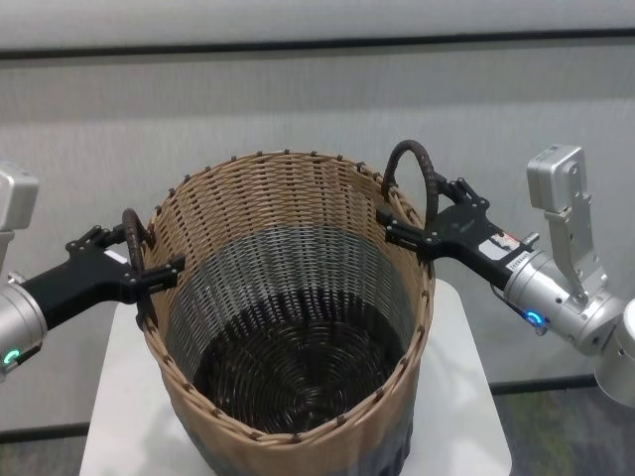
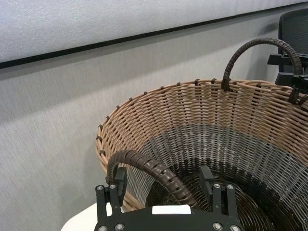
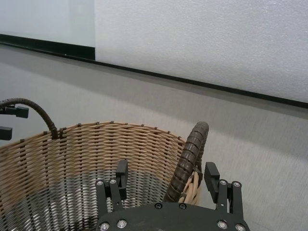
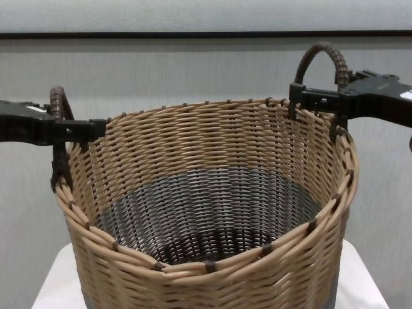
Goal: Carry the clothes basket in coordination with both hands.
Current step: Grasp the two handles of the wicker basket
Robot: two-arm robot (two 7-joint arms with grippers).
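The clothes basket (image 1: 298,248) stands upright on a white table (image 1: 466,397); it is tan above, grey below, and nothing shows inside it. My left gripper (image 1: 139,253) is open, with one finger on each side of the dark brown left handle (image 1: 134,223); the left wrist view shows the gaps around that handle (image 2: 149,168). My right gripper (image 1: 417,208) is open and straddles the right handle (image 1: 412,159) the same way, as the right wrist view (image 3: 167,174) shows around that handle (image 3: 190,149). Both handles stand up from the rim.
A grey wall with a black horizontal strip (image 1: 317,45) stands close behind the basket. The table's white top (image 4: 367,283) shows only at the basket's sides and ends just past its base. A dark chair back (image 2: 294,29) shows at one edge of the left wrist view.
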